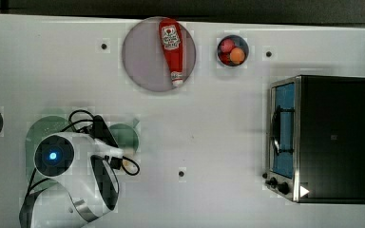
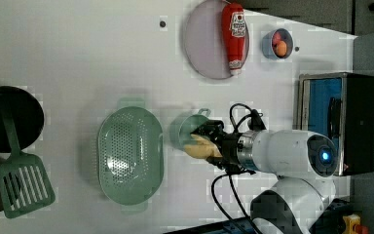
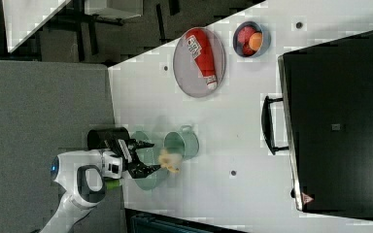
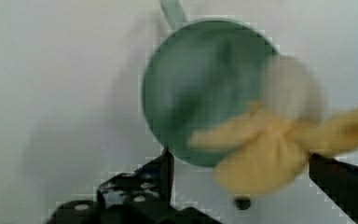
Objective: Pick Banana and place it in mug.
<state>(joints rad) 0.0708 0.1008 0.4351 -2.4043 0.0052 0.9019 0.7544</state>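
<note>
- My gripper (image 3: 148, 155) hangs over the white counter (image 1: 209, 133), jaws spread wide and released; nothing is clamped between them in the right view or the wrist view.
- The small pale-yellow toy banana with a whitish end (image 4: 265, 149) sits blurred at the mouth edge of the round teal-green mug with a stubby handle (image 4: 200, 88), overlapping the rim. I read it as let go and dropping, but I cannot tell whether it is touching the rim.
- In the right view the banana (image 3: 170, 160) lies just beside the mug (image 3: 184, 143), on the side toward the gripper. In the left view it shows at the mug's edge too (image 2: 199, 145).
- Progress, as I judge it: pick done, release made, placement unconfirmed. The banana is not seen down inside the mug yet.
- Risk: it looks off-centre over the rim and may tip out onto the counter.
- Nearby: a pale-green perforated oval basket (image 2: 130, 156), well clear of the drop.
</note>
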